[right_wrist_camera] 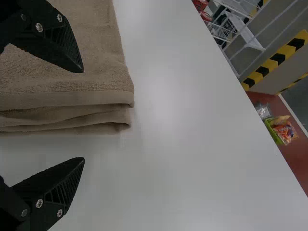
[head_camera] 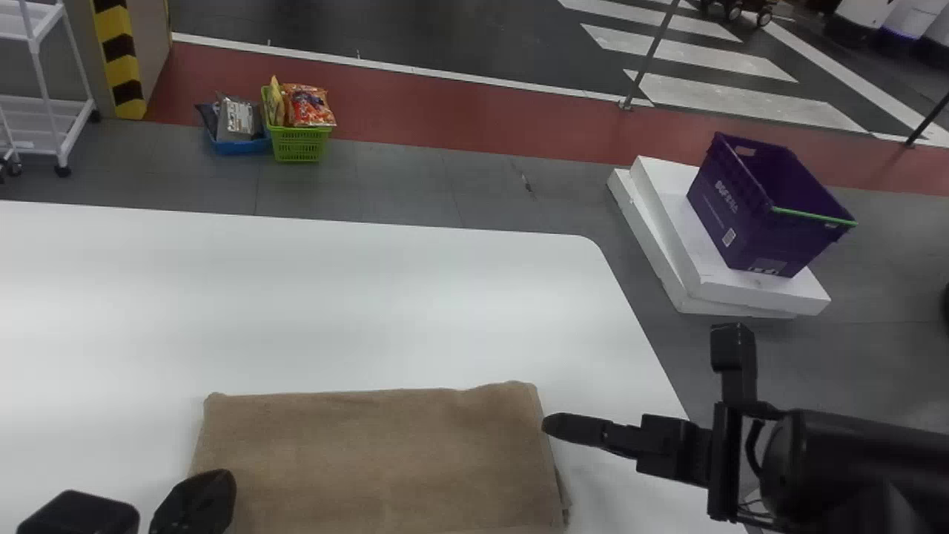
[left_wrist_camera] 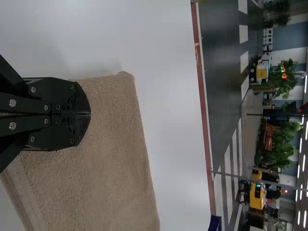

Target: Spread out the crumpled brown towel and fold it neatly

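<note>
Let the closed left pincer [left_wrist_camera: 89, 114] softly press the towel [head_camera: 378, 452] near nine o'clock. The open right pincer [right_wrist_camera: 83, 115] should pinch every layer at three o'clock.

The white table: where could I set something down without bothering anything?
Mostly beyond the brown towel, up to the far edge of the table, with another bare patch left of the towel. It is crowded at the towel: the left hand is over its left part, the right hand at its right side.
</note>
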You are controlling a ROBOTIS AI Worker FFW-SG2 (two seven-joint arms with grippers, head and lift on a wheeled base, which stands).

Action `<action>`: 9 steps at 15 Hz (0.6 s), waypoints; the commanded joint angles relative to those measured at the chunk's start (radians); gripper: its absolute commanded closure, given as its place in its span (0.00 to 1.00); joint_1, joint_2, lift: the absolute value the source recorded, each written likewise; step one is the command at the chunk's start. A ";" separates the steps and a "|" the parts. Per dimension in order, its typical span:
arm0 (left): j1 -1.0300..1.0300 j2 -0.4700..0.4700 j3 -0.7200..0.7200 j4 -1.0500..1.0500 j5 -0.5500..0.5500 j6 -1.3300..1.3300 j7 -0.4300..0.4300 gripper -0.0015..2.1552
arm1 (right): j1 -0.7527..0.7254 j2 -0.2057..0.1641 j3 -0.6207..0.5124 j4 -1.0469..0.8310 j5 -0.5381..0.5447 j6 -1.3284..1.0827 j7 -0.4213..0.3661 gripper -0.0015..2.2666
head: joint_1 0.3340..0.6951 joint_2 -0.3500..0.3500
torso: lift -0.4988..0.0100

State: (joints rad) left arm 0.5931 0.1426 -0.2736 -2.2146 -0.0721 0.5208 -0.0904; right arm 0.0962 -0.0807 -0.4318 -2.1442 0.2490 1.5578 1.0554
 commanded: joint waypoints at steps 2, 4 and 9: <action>0.005 0.000 0.004 -0.008 -0.002 0.003 0.000 0.99 | -0.003 -0.002 0.058 0.021 0.039 0.014 0.000 0.09 | 1.00 0.04 | 0.73; 0.008 0.000 0.002 -0.013 -0.003 0.003 0.000 0.99 | -0.007 -0.001 0.085 0.029 0.061 0.014 0.000 0.10 | 1.00 0.05 | 0.73; 0.014 0.002 0.002 -0.016 -0.006 0.006 0.000 0.99 | -0.007 -0.005 0.097 0.049 0.059 0.014 0.011 0.15 | 1.00 0.08 | 0.73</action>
State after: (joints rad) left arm 0.6047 0.1432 -0.2715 -2.2292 -0.0771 0.5270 -0.0904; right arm 0.0889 -0.0860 -0.3358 -2.1020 0.3093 1.5578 1.0638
